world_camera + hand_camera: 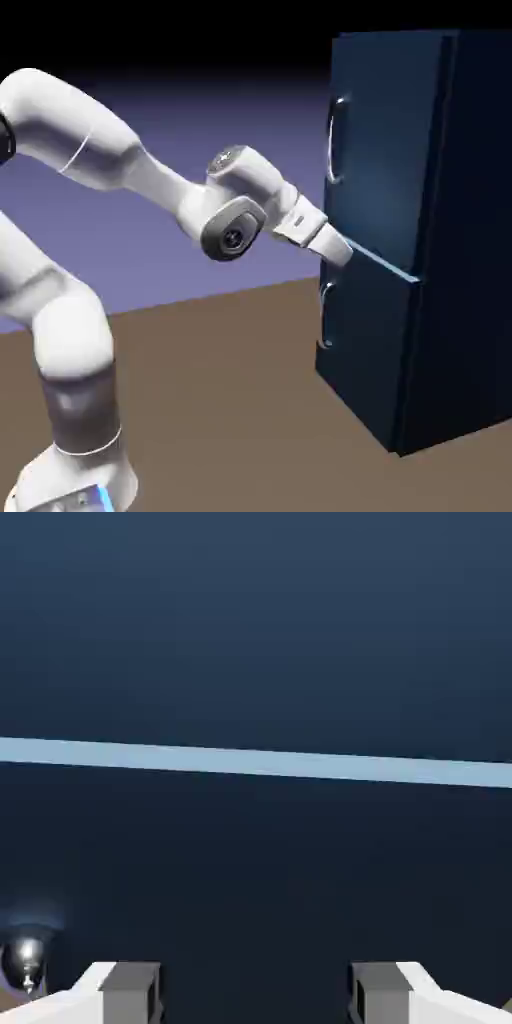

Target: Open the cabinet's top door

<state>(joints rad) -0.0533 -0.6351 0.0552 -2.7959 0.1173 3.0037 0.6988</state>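
Plainly, the top door (385, 150) is the upper front panel of the cabinet (478, 240), above the pale strip (385, 261) that runs between it and the lower door (365, 345). It looks closed, lying flush with the cabinet's front as far as the exterior view shows. Its silver handle (334, 140) stands upright near the cabinet's front edge, on the exterior view's left of that panel, with nothing around it. The lower door's own handle (325, 315) sits below the strip, near the same edge of the cabinet. In front of the cabinet, near the strip and lower than the top door's handle, is the tool (256, 994), its fingers apart with nothing between them; whether it touches the cabinet I cannot tell. The white arm (165, 190) reaches toward the cabinet from the exterior view's left. As for progress, the reach toward the cabinet looks mostly made, but the opening itself seems not yet begun: no grip on the top door's handle, no gap at that door. What is left, I judge, is to bring the tool up to that handle, or to the door's edge beside it, get a hold and swing the door away from the cabinet.
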